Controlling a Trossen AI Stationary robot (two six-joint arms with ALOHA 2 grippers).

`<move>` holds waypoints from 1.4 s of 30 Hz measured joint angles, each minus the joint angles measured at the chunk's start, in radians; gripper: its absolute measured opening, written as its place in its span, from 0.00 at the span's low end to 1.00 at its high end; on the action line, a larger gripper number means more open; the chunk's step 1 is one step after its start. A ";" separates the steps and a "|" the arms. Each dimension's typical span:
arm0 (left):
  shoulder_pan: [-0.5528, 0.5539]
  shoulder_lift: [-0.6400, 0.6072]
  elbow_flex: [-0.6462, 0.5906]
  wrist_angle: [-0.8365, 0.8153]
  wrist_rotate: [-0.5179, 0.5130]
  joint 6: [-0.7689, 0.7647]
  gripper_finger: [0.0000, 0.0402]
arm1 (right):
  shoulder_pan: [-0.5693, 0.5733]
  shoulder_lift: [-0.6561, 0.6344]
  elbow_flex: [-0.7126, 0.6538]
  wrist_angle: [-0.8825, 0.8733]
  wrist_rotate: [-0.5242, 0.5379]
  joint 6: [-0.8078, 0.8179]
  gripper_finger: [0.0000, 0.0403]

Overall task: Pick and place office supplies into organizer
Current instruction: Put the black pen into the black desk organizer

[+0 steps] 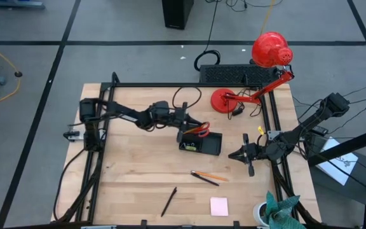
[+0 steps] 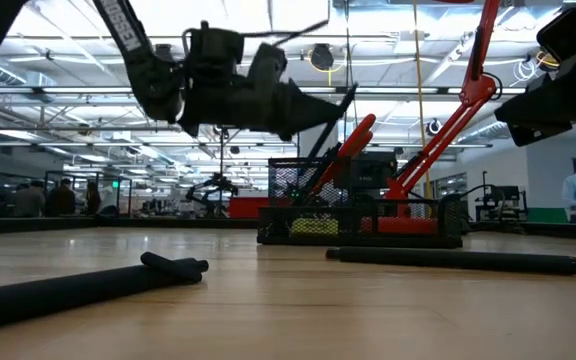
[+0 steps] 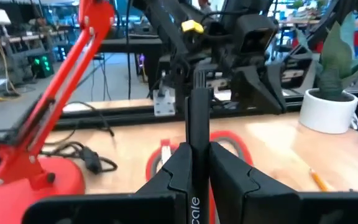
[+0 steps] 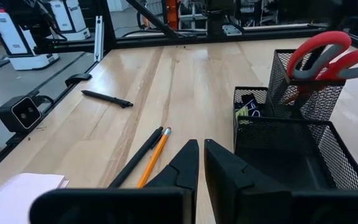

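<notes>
**Left arm at the organizer with a pen — seat it before letting go**

Your left gripper [image 1: 184, 122] hung over the tall cup end of the organizer [image 1: 211, 147], jaws clamped on a thin black pen [image 3: 197, 118]. In the left wrist view the pen ran straight out between the fingers [image 3: 229, 177]; in the low view it angled down toward the mesh. The red-handled scissors [image 1: 199, 130] already stood in that cup, handles up, so the opening was crowded.

How I'd have run the drop:
- Steer the pen tip to the side of the cup clear of the scissor handles. Catch a handle loop and the pen likely skids out onto the table [image 1: 132, 184].
- Lower until the tip sits well inside the mesh wall, then part the jaws. A release from high up risks a bounce.
- Lift straight up afterwards so the fingers don't drag the scissors or nudge the organizer.

Right gripper [image 1: 250, 154] waited just right of the organizer, jaws together, nothing held.

Still loose on the table: a black pen and orange pencil [image 1: 206, 176] lying side by side in front of the organizer, another black pen [image 1: 168, 201] nearer the front edge, and the pink sticky-note pad [image 1: 219, 206]. I judged the task under halfway.
</notes>
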 joint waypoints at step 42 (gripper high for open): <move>-0.014 0.044 -0.056 -0.021 -0.025 0.004 0.10 | 0.002 0.002 0.000 0.002 -0.001 0.050 0.04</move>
